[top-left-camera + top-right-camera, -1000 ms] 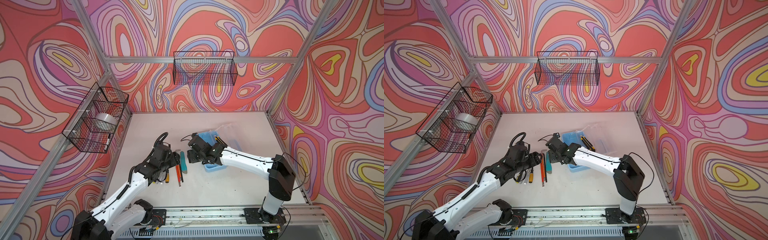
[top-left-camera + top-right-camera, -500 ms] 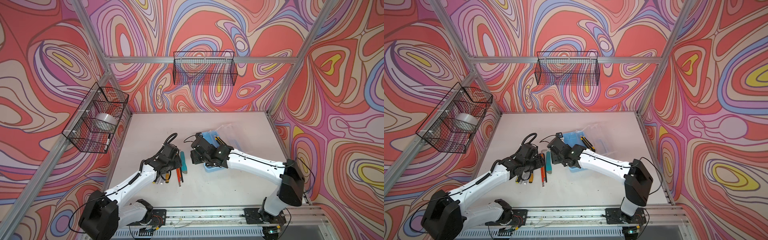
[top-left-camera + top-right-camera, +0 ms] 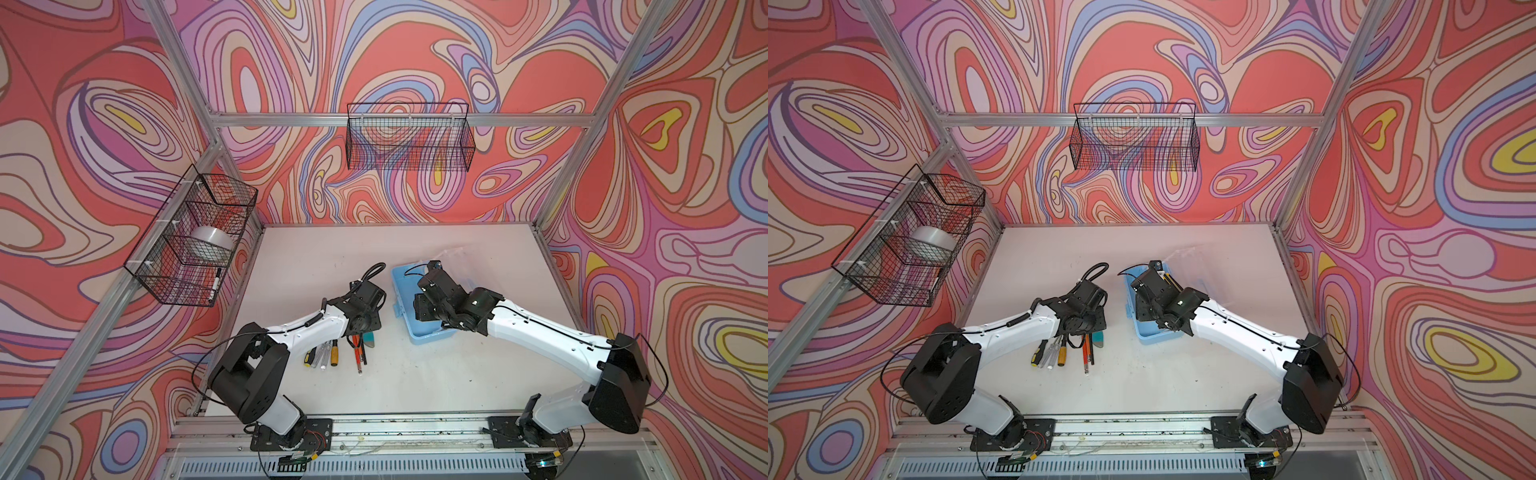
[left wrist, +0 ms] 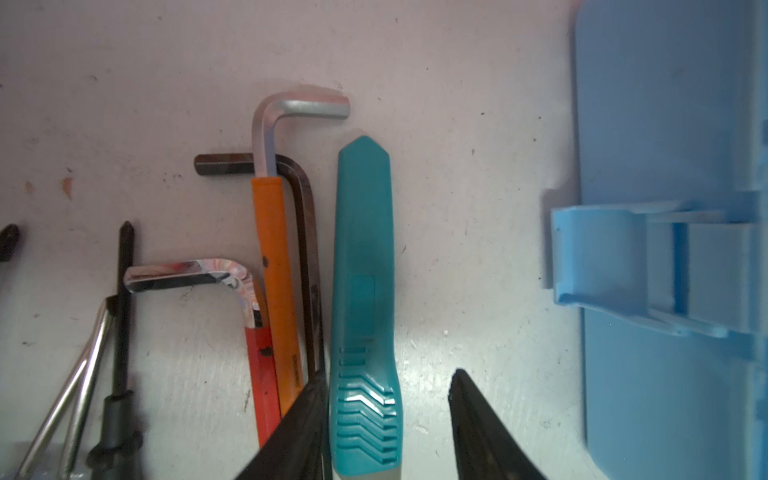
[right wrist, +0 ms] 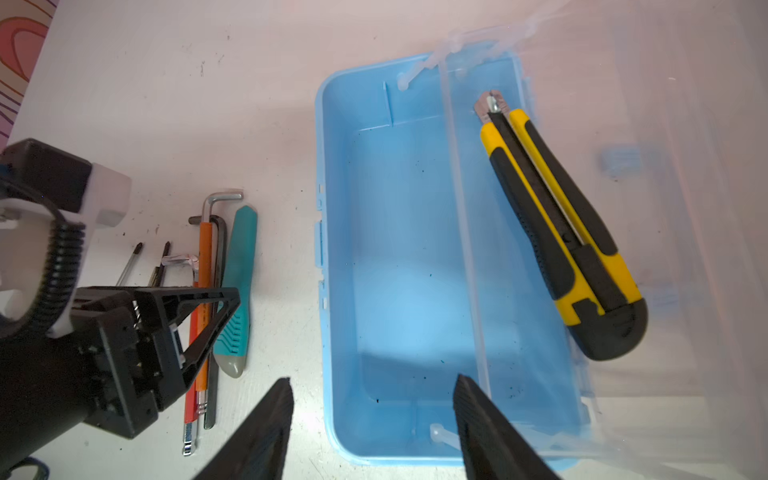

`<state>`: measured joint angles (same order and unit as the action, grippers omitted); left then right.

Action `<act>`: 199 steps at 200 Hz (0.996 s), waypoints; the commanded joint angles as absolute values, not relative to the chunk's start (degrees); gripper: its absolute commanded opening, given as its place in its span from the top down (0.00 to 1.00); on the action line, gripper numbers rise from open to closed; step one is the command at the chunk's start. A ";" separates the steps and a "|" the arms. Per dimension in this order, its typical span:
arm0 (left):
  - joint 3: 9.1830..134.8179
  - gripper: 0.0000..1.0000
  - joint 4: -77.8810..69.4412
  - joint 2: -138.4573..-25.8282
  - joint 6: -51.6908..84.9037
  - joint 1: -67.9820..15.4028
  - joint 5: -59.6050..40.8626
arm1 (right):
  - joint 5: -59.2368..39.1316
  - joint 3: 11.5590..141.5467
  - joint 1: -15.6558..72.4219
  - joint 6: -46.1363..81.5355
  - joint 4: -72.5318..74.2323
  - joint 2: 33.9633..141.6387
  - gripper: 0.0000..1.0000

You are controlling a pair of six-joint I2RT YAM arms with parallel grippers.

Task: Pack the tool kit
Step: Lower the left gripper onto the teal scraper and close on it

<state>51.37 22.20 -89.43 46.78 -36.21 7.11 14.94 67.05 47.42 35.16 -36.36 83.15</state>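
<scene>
Two tools apart, teal knife straddled

My left tool [image 4: 388, 374] sits astride the teal utility knife [image 4: 363, 291], jaws apart, one side clear of it. Right tool [image 5: 372, 378] hovers spread and empty over the open light-blue box [image 5: 332, 249] on the bench [image 5: 270, 124]. Yellow utility knife [image 5: 557, 224]: inside the box or on its clear lid [image 5: 685, 208], I cannot tell. Screwdrivers [image 4: 122, 291] are cut off.

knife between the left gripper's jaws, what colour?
Teal knife, grey butt end; shows best in the left wrist view.
</scene>
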 commanded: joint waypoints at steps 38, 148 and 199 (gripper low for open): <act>53.08 0.52 20.97 -94.18 48.30 -36.56 8.10 | 11.89 64.09 44.91 33.77 -32.35 80.49 0.35; 55.49 0.57 23.39 -99.44 47.71 -37.46 11.51 | 8.96 61.81 42.90 33.04 -29.43 81.67 0.36; 56.88 0.61 25.97 -100.20 47.54 -38.06 13.50 | 8.41 61.66 42.48 32.66 -28.92 82.09 0.35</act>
